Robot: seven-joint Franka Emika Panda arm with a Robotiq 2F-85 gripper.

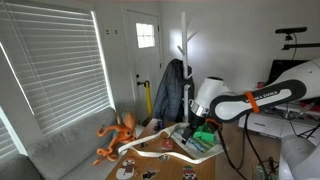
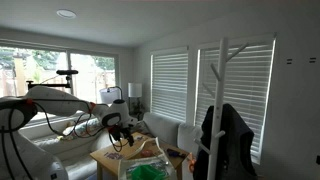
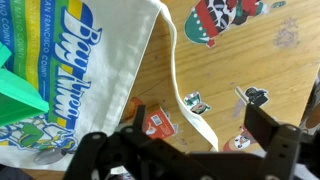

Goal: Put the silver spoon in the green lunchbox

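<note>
Item: gripper. In the wrist view it is hanging over the counter with its jaws spread wide and nothing between them. Below the gap the pale strap of a tote bag and a few stickers on the wood are showing. This wide, empty stance is reading as a search or approach pose rather than a carry.

Item: green lunchbox. It is sitting at the left edge of the wrist view, partly cut off by the frame and lying against or on the printed tote bag; which of the two cannot be told. Relative to the gripper it is lying off to the side, not under the jaws. In an exterior view the green lunchbox is appearing just below the gripper, on the counter's near end.

Item: silver spoon. It is showing in the wrist view, at the lower left on the tote bag's bottom edge.

Judgement: the spoon is not yet in hand, so the task is standing at its opening step of locating and grasping.
</note>
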